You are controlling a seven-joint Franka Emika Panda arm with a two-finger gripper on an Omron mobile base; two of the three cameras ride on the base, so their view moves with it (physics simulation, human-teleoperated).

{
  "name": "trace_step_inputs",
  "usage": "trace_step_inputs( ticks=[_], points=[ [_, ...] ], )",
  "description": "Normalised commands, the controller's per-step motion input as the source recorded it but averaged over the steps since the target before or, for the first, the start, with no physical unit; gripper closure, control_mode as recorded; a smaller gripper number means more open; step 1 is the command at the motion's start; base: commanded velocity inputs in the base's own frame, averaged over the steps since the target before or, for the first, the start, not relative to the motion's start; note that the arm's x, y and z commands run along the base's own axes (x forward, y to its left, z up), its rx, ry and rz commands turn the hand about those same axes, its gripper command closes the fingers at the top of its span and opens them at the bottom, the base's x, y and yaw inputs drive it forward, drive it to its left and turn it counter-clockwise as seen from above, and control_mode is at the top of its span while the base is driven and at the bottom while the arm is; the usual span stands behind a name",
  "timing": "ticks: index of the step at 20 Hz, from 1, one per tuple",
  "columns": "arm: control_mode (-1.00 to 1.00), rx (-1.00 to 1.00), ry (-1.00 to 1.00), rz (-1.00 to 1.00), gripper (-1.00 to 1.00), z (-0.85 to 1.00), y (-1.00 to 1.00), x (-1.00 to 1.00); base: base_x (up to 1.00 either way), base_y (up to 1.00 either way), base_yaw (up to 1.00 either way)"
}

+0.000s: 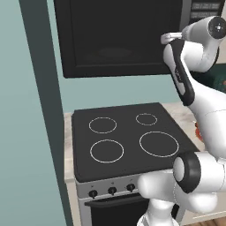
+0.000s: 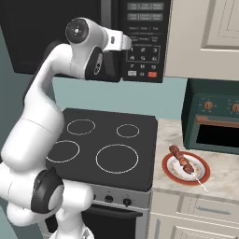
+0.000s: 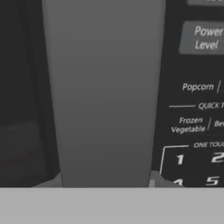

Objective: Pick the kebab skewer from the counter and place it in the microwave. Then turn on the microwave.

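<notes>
The kebab skewer [image 2: 184, 163] lies on a white red-rimmed plate [image 2: 201, 175] on the counter [image 2: 226, 179], right of the stovetop. The black microwave [image 1: 114, 39] hangs above the stove, door closed. Its black keypad [image 2: 144, 28] has a small red button [image 2: 152, 74]. My gripper [image 2: 127, 43] is raised to the microwave's front, far from the skewer. In the hand view the grey vertical door handle [image 3: 105, 96] stands between my fingertips, which press on both its sides. My gripper [image 1: 166, 39] reaches the door's right edge.
The black four-ring stovetop [image 2: 107, 144] lies under the microwave, with oven knobs [image 2: 108, 199] on its front. A dark green toaster oven [image 2: 214, 121] stands at the back right of the counter. A cream wall cabinet [image 2: 205, 37] hangs right of the microwave.
</notes>
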Motion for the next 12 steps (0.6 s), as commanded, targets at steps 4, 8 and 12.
trace_step_inputs(
  ticks=[4, 8, 12],
  points=[
    [-1.0, 0.0, 0.0, -0.15, 1.0, 0.09, 0.03, -0.54, 0.0, 0.0, 0.0],
    [-1.0, 0.0, 0.0, -0.17, 1.0, 0.16, 0.03, -0.66, 0.0, 0.0, 0.0],
    [-1.0, 0.0, -0.03, -0.15, 1.0, 0.18, 0.0, -0.75, 0.0, 0.0, 0.0]
  ],
)
